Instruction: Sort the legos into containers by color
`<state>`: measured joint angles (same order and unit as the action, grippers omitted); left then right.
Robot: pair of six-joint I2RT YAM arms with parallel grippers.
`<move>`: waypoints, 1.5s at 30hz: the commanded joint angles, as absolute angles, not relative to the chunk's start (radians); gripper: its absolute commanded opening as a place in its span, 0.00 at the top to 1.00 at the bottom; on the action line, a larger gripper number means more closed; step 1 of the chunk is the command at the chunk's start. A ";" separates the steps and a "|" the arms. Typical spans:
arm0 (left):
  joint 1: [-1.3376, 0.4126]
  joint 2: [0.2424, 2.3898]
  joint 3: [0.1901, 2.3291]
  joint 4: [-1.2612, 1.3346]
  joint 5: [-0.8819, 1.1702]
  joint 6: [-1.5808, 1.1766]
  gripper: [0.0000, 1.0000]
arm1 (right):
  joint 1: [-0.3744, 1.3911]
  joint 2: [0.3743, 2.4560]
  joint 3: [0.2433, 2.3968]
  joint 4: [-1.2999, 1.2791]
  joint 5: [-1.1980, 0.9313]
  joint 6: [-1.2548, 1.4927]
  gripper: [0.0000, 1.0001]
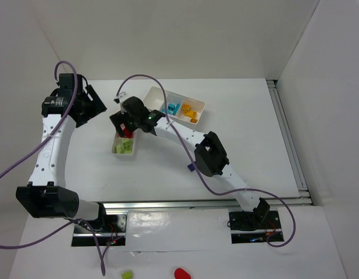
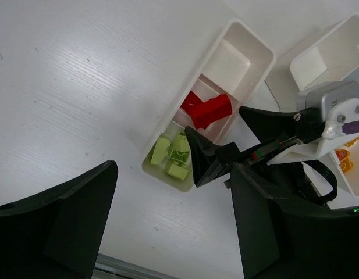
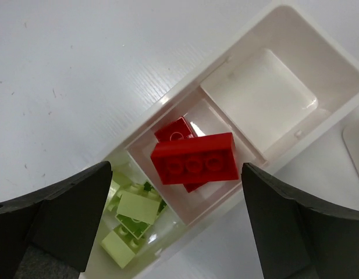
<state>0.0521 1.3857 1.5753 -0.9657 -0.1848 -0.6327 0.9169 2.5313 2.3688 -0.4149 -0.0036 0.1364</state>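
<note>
Under the right claw, wide and empty, red legos lie in the narrow tray, middle compartment, lime legos at 7 o'clock. The wider tray holds cyan legos and orange-yellow legos. The left claw gapes empty. Seemingly left: one purple lego on the bench.

right arm stretched forward and leftward, elbow bent. right gripper points down, fingers spread wide with nothing pinched between the pads. left arm rises from its base and is folded at the top. left gripper angles toward the right one, fingers also spread and bare. The two grippers are near each other but apart.
</note>
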 commanded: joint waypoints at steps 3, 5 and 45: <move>0.058 1.358 1.592 -0.966 -0.178 -0.615 0.12 | 0.927 2.456 2.315 -0.296 0.070 0.150 0.00; 0.058 1.358 1.592 -0.966 -0.178 -0.615 0.12 | 0.927 2.392 2.261 -0.255 0.116 0.150 0.05; 0.067 1.465 1.612 -0.923 -0.066 -0.624 0.12 | 0.739 1.746 1.100 -0.604 -0.055 0.638 0.01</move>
<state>0.0624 1.4715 1.5776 -0.9463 -0.0723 -0.6308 0.7296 1.7042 1.0859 -0.6621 0.0063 0.6601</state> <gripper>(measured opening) 0.877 0.993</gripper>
